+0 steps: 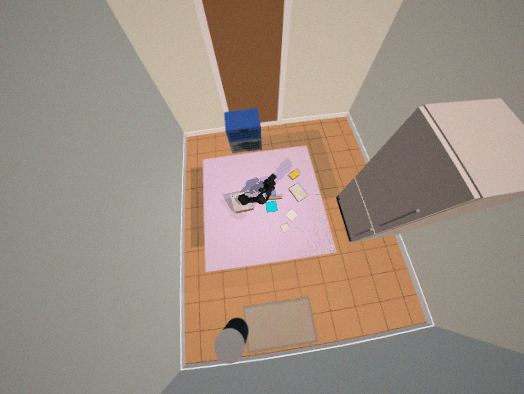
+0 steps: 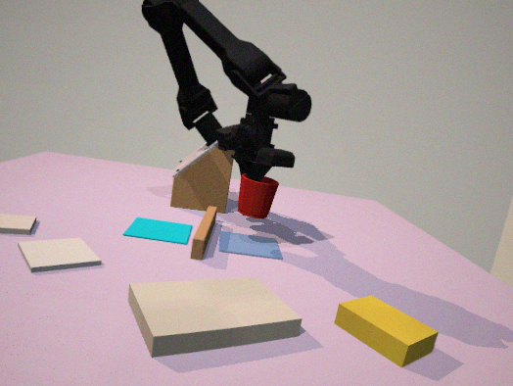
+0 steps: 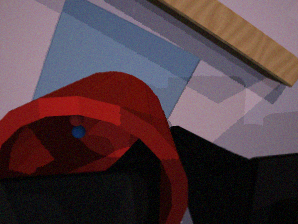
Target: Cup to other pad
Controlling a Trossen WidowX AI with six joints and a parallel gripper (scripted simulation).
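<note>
The red cup (image 2: pixel 256 197) (image 3: pixel 117 86) hangs a little above the table, tilted slightly, behind the blue pad (image 2: pixel 240 248) (image 3: pixel 80 45) in the exterior view. My gripper (image 2: pixel 254 176) (image 3: pixel 163 135) is shut on the cup's wall, one finger inside the rim and one outside. A blue marble (image 3: pixel 78 132) lies inside the cup, with a dim reddish one (image 3: pixel 75 121) beside it; the rest of the inside is partly hidden by the finger. The cyan pad (image 1: pixel 271 207) (image 2: pixel 159 231) lies flat with nothing on it.
A low wooden bar (image 2: pixel 202 237) (image 3: pixel 240 37) stands between the two pads. A wooden block with a sloped top (image 2: pixel 203 188) stands behind it, close to the arm. A thick pale slab (image 2: pixel 215 304), a yellow block (image 2: pixel 377 318) and two pale tiles lie nearer the exterior camera.
</note>
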